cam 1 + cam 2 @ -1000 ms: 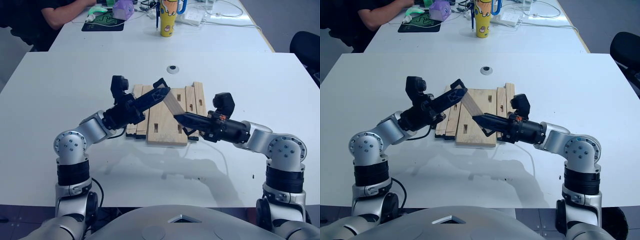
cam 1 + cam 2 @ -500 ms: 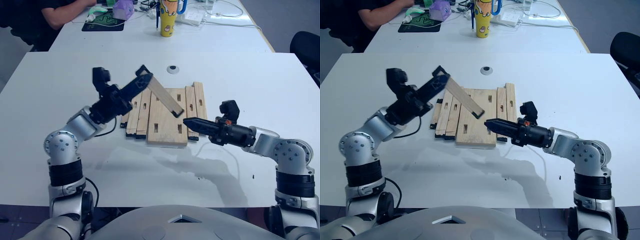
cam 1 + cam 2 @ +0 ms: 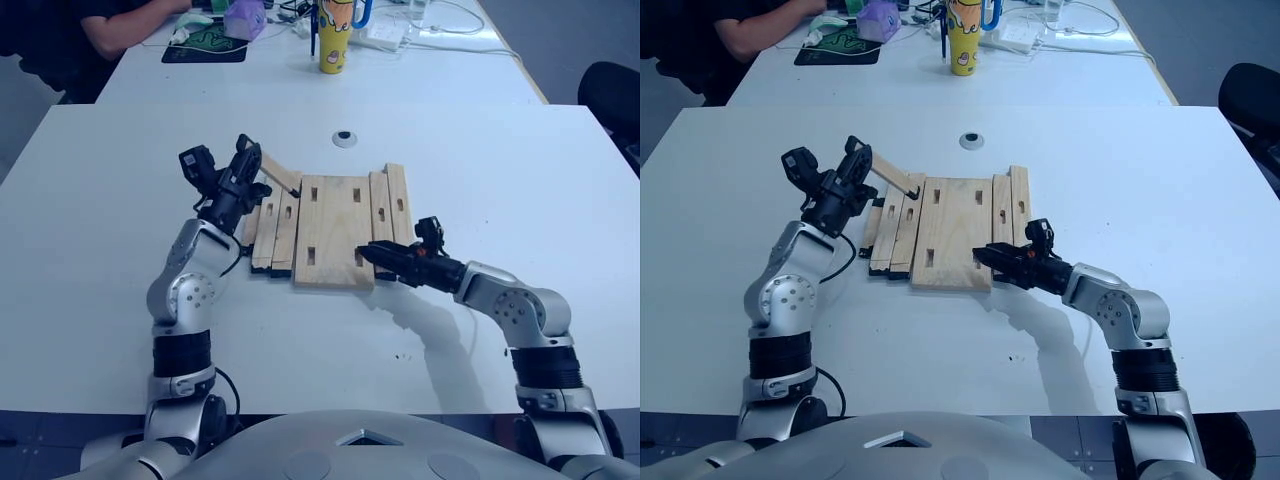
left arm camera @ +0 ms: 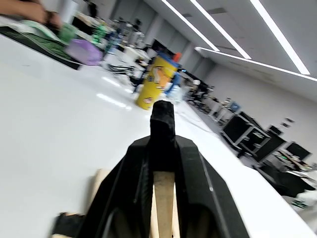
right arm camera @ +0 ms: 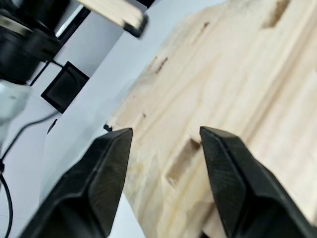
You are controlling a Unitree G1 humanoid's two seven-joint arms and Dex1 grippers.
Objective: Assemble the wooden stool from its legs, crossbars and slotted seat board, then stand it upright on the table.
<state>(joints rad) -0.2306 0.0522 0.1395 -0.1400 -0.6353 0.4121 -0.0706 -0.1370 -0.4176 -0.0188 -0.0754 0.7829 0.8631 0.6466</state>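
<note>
Now the left gripper [image 3: 248,162], clamped on one end of a wooden leg [image 3: 281,178] whose long axis slants toward the seat board [image 3: 335,225] lying flat mid-way across the table [image 3: 500,160], is nearer the board's far left corner, while the right gripper [image 3: 366,252] hovers spread over its near edge.

Your flat white table [image 3: 520,180] carries a wide pale wooden seat board with rectangular slots [image 3: 335,235], lying flat near the middle. Narrower slotted wooden slats [image 3: 272,235] lie against its left edge and two more slats [image 3: 390,205] against its right. A small round black-centred grommet [image 3: 344,136] sits beyond them.
</note>
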